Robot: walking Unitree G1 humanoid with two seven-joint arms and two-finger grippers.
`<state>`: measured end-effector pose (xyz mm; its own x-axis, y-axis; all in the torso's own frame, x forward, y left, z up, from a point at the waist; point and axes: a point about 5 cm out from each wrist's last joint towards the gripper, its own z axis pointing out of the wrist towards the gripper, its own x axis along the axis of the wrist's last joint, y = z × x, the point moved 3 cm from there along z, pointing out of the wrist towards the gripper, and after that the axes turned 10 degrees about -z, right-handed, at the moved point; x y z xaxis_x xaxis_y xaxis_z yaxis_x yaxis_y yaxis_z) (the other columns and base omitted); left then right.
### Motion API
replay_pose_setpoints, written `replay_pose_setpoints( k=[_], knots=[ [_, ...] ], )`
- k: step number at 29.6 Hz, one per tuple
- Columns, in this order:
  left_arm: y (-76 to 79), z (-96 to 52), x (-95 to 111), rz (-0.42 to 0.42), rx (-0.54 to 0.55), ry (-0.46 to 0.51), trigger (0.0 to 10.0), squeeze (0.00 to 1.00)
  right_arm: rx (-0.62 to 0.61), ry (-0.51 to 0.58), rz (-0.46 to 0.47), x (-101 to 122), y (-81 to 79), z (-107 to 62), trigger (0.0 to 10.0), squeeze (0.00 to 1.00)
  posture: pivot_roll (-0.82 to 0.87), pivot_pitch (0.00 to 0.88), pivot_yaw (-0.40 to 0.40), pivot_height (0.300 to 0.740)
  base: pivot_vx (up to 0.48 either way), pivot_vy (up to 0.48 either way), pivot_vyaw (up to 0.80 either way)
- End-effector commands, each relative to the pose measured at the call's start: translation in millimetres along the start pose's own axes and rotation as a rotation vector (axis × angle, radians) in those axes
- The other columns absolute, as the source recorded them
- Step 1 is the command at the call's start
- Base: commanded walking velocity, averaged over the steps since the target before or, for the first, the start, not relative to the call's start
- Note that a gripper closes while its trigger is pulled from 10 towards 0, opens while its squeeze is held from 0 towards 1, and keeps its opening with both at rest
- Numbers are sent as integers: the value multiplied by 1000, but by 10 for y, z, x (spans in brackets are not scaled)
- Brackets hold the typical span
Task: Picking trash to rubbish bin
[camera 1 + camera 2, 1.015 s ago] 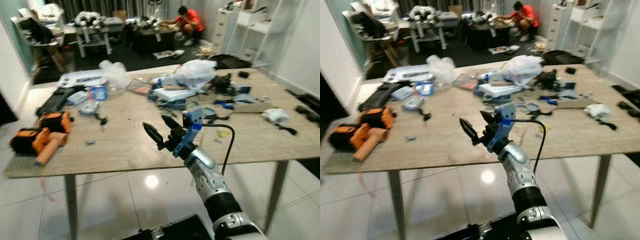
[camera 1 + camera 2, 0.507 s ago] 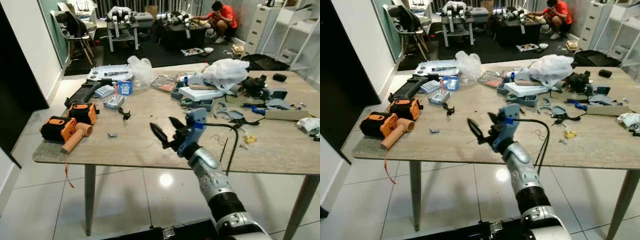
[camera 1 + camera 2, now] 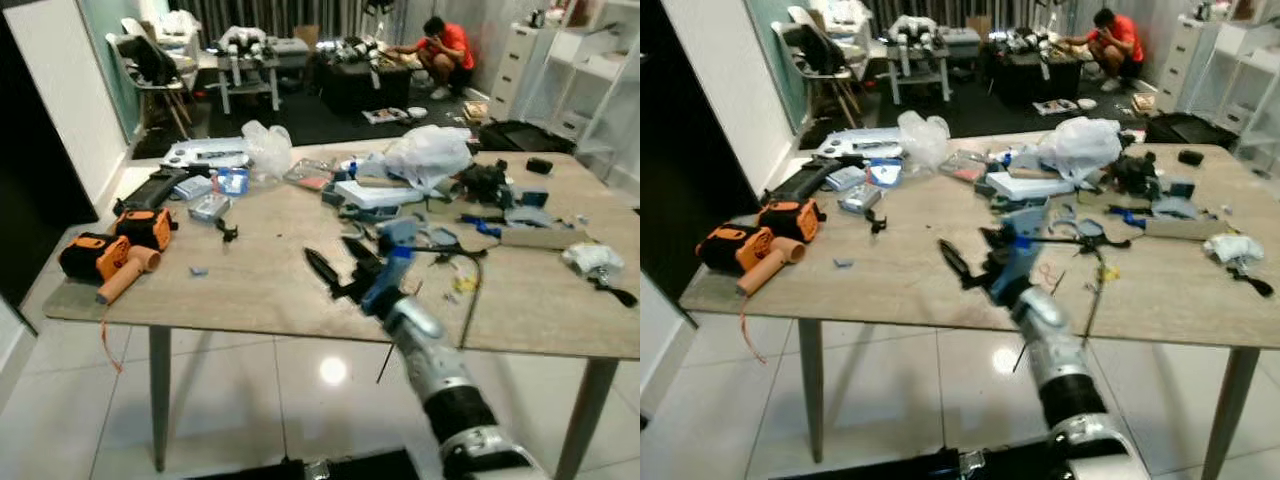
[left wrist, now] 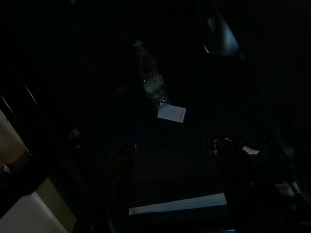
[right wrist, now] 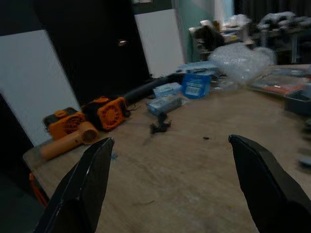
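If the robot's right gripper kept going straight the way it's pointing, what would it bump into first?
Probably the small black clip on the table. The right gripper, fingers open, points over bare tabletop toward it; beyond lie small blue boxes. Depth is uncertain.

Wider view of table (image 3: 250,290)

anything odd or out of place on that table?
The table is cluttered. An orange power tool lies at its left corner, a cord dangling off the edge. Crumpled clear plastic and a white plastic bag sit among boxes and tools at the far side. The right gripper hovers open above the table, holding nothing.
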<state>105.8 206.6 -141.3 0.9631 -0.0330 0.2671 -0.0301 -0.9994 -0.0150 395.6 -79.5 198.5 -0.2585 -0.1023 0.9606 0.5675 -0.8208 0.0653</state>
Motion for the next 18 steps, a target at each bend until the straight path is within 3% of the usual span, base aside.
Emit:
replay_pose_setpoints(
  k=[1,13,18],
  knots=[
    [64,6,-39,8,-23,-11,10000,0,31,5,-2,6,-109,44,10000,0,-44,164,13,740,0,0,706],
    [61,6,-19,15,-23,-8,10000,0,-1,-16,-14,-12,-59,38,10000,0,-46,160,13,740,0,0,704],
    [72,7,-25,9,-33,-16,10000,0,-68,-24,-20,-23,28,47,10000,0,-42,154,11,740,0,-291,93]
  ],
)
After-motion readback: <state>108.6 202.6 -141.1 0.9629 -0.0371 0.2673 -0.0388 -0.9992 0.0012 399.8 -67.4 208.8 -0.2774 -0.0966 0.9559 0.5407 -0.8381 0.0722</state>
